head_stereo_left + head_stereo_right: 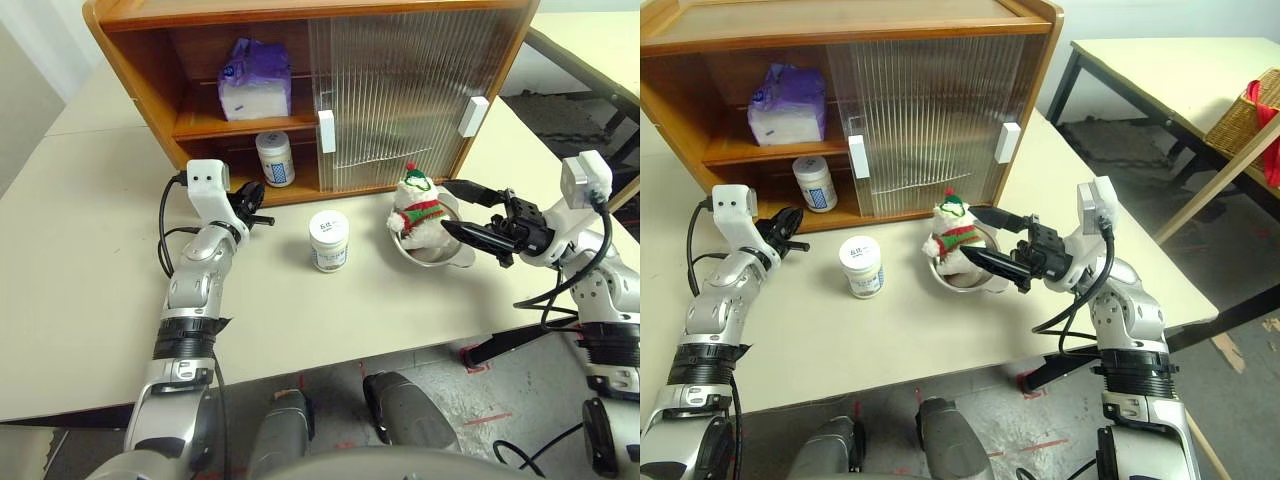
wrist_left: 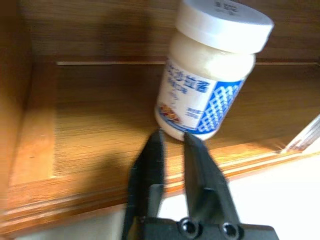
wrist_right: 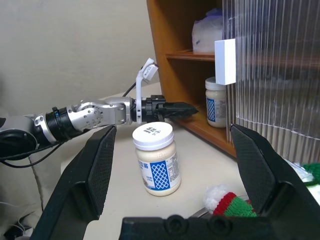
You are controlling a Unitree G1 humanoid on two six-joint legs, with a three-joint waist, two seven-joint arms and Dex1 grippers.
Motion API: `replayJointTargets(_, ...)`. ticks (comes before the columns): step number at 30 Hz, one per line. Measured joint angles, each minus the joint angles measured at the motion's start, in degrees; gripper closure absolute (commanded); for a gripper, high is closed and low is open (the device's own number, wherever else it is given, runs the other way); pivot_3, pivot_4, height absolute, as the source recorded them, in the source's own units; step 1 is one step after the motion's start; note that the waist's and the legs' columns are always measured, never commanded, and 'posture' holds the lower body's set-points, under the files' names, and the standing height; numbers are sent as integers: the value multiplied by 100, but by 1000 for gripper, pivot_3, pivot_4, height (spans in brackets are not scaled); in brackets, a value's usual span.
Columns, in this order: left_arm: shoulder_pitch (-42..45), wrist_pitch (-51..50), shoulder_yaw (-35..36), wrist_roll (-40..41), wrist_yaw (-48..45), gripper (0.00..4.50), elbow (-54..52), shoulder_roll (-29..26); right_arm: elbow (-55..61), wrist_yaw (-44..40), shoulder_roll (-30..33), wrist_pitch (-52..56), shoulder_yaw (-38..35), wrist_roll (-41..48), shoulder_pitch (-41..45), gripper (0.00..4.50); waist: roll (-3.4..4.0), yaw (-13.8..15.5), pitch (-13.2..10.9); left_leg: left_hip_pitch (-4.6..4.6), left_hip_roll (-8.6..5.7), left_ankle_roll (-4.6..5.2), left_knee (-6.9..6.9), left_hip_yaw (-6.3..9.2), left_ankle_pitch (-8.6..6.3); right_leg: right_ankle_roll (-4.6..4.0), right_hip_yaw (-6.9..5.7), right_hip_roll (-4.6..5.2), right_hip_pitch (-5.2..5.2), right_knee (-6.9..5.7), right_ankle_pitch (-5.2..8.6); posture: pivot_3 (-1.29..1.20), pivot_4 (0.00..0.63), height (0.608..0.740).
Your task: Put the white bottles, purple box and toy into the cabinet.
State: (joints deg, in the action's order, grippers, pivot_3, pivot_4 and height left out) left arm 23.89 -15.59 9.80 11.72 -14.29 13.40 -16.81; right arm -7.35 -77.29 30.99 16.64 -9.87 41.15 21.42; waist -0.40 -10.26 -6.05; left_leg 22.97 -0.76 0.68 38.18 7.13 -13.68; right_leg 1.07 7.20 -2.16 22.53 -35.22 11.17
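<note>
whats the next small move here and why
Probably a small move of the left gripper at the cabinet bottle. The right gripper's open fingers are just beside the snowman sitting in the steel bowl. One white bottle and the purple box already sit in the cabinet, and the shut left gripper is empty.

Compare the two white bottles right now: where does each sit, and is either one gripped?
Place: one white bottle stands inside the cabinet on its bottom board, under the purple box; the other white bottle stands on the table, out in front.
Neighbours: the cabinet bottle has the shut left gripper just in front of it, empty; the table bottle stands apart from both grippers.
Shared: upright, white lids, blue-and-white labels, neither held.
</note>
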Motion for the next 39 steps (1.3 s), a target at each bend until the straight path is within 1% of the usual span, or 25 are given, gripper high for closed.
replayJointTargets(6, 169, 30, 32, -20, 73, 4476, 85, -6, -1, -7, 0, -1, -1, -69, -1, 0, 0, 23, 0, 0, 2, 0, 0, 3, 0, -3, 1, 2, 0, 0, -1, -263, 104, 740)
replayJointTargets(17, 732, 380, 27, -248, 232, 4476, 866, -6, -1, -9, 2, -26, -4, -76, -3, 0, 1, 18, 1, 1, 1, 1, 0, 1, 0, -3, 0, 1, 0, 1, -2, -278, 98, 740)
replayJointTargets(31, 1059, 752, 2, -481, 361, 4476, 1612, -18, 1, -7, 16, -51, -6, -76, -6, 0, 1, -1, 1, 0, 0, 2, 3, -1, 1, -1, -3, 0, -1, 0, -3, -277, 99, 740)
replayJointTargets(39, 1289, 929, -206, -545, 239, 4476, 2073, -2, 7, 2, 12, -51, -6, -75, -6, 0, 1, -2, 1, 0, -1, 3, 9, -2, 1, 2, -4, -1, -3, 0, -4, -288, 97, 740)
